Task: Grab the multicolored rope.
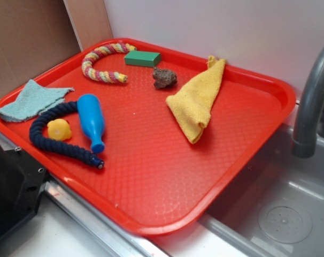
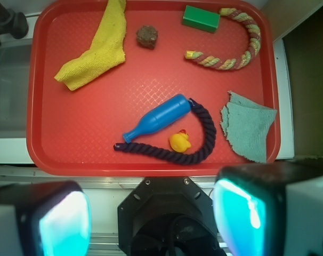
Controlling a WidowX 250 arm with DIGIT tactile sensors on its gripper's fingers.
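Note:
The multicolored rope (image 1: 89, 63), striped pink, yellow and pale green, lies in a C-curve at the far left corner of the red tray (image 1: 151, 160). In the wrist view the rope (image 2: 253, 40) is at the top right of the tray (image 2: 97, 117). My gripper (image 2: 151, 224) is open and empty, with its cyan-padded fingers (image 2: 63, 224) wide apart. It hangs high over the black robot base (image 2: 167, 213), off the tray's near edge and far from the rope. The gripper does not show in the exterior view.
On the tray are a green block (image 2: 201, 18) beside the rope's end, a brown lump (image 2: 147, 36), a yellow cloth (image 2: 97, 50), a blue bottle (image 2: 161, 116), a navy rope (image 2: 207, 133), a yellow duck (image 2: 179, 142) and a teal cloth (image 2: 249, 128). A sink (image 1: 279, 214) and faucet (image 1: 311, 96) are alongside.

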